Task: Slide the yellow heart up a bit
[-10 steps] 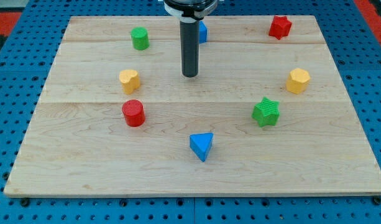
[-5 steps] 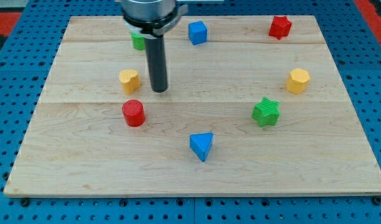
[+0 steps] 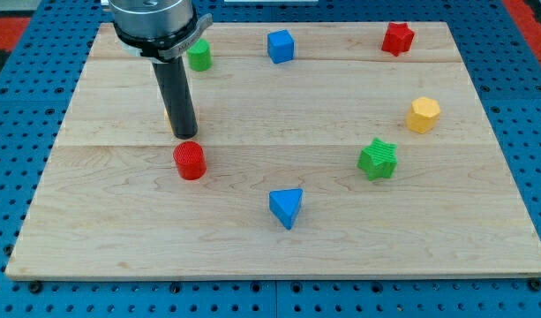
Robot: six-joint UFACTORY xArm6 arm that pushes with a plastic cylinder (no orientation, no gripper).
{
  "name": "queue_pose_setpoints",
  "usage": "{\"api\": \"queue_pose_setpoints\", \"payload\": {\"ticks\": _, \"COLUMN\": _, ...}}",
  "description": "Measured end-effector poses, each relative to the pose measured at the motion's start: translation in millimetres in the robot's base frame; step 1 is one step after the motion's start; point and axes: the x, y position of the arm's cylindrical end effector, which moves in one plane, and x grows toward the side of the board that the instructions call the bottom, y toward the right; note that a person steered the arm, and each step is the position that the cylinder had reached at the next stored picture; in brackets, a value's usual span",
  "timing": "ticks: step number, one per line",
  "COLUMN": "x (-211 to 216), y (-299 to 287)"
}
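The yellow heart (image 3: 168, 117) lies at the left of the wooden board (image 3: 120, 230); the rod hides nearly all of it and only a thin yellow sliver shows at the rod's left edge. My tip (image 3: 184, 135) rests on the board at the heart's lower right side, in front of it, just above the red cylinder (image 3: 190, 160). I cannot tell whether the tip touches the heart.
A green cylinder (image 3: 199, 55) sits at the upper left, beside the arm's head. Also on the board are a blue cube (image 3: 281, 45), a red star (image 3: 397, 38), a yellow hexagon (image 3: 423, 115), a green star (image 3: 378, 159) and a blue triangle (image 3: 286, 207).
My tip has moved left and down from the top middle of the board to the yellow heart, now covering it. No block has visibly moved.
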Motion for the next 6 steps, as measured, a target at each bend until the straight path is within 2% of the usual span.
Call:
{"api": "queue_pose_setpoints", "payload": {"ticks": 1, "x": -12.0, "y": 0.0}}
{"api": "queue_pose_setpoints", "payload": {"ticks": 6, "x": -19.1, "y": -5.9}}
